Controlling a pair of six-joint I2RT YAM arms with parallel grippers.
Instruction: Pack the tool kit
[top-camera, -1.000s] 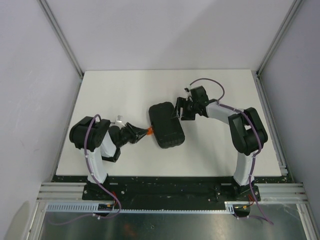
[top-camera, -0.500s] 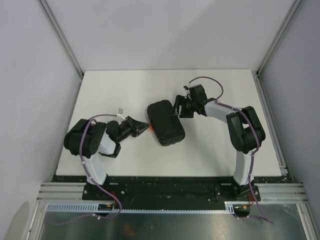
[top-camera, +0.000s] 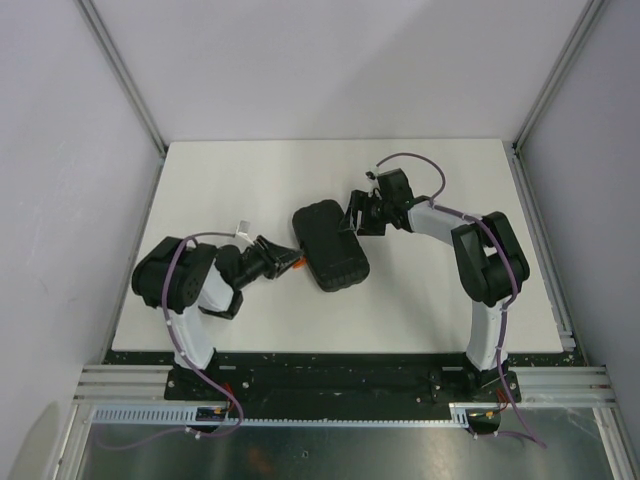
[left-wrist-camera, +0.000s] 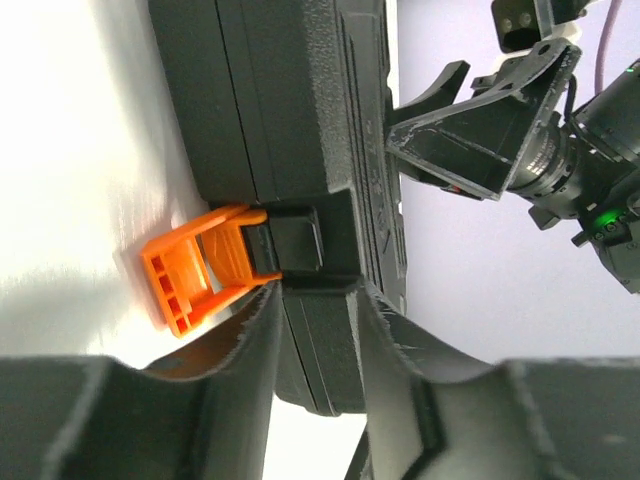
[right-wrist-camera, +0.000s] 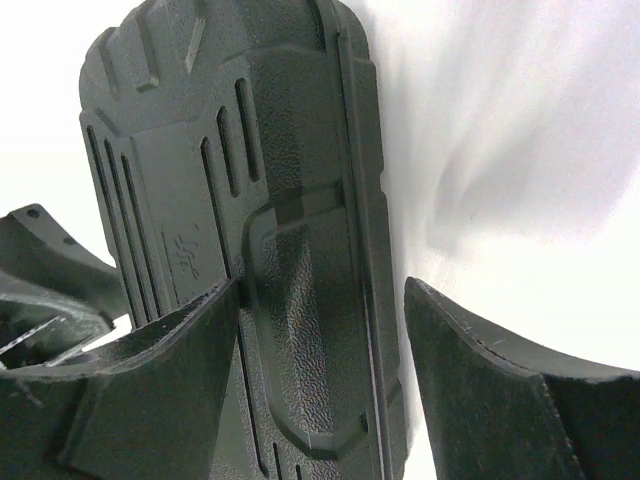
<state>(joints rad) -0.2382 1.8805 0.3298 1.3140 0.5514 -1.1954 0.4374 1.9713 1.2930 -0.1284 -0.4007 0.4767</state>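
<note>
The left gripper (top-camera: 288, 260) is open at the closed tool kit case's (top-camera: 330, 246) 8 o'clock edge, its fingers (left-wrist-camera: 245, 350) straddling the rim beside the orange latch (left-wrist-camera: 195, 268), which sticks outward. The right gripper (top-camera: 352, 214), jaws spread around the case's side and holding it, sits at the case's 1 o'clock corner, mid-table (top-camera: 230, 180).

A white table (top-camera: 230, 180) spreads beneath the left gripper (top-camera: 292, 262) and right gripper (top-camera: 352, 215). Plain pale-grey walls (top-camera: 330, 60) rise beyond them and on either side, edged with aluminium rails (top-camera: 120, 70). The light is soft and even.
</note>
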